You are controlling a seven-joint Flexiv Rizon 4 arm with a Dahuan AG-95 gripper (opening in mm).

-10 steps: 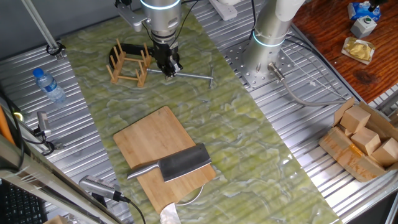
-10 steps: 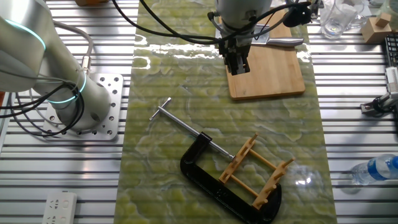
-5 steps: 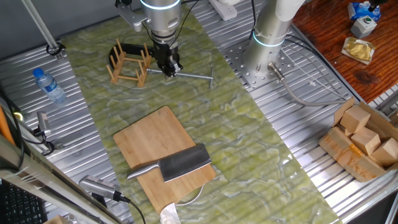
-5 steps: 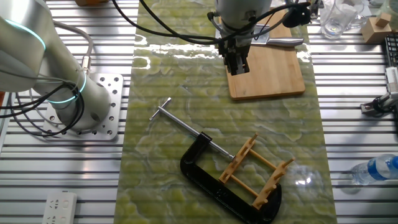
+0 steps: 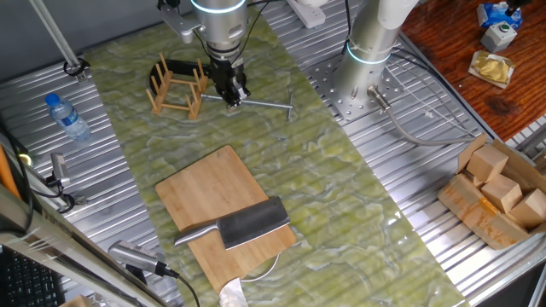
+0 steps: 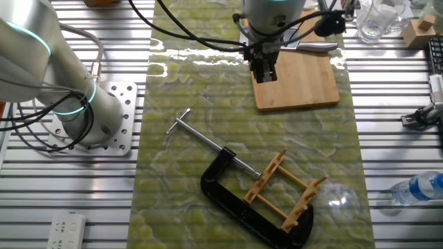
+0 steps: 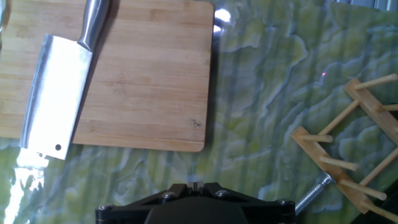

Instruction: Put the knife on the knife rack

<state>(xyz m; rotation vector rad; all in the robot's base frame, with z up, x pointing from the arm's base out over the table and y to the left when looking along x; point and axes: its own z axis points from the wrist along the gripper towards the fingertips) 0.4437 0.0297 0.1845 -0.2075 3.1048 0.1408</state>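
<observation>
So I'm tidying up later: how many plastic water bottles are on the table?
1. The water bottle lies on the metal table beside the green mat, near the knife rack. Others may be out of view.

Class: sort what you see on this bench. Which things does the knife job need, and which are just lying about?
Needed: knife, knife rack, gripper.

Lying about: bamboo cutting board under the knife, black C-clamp around the rack, water bottle, wooden blocks.
</observation>
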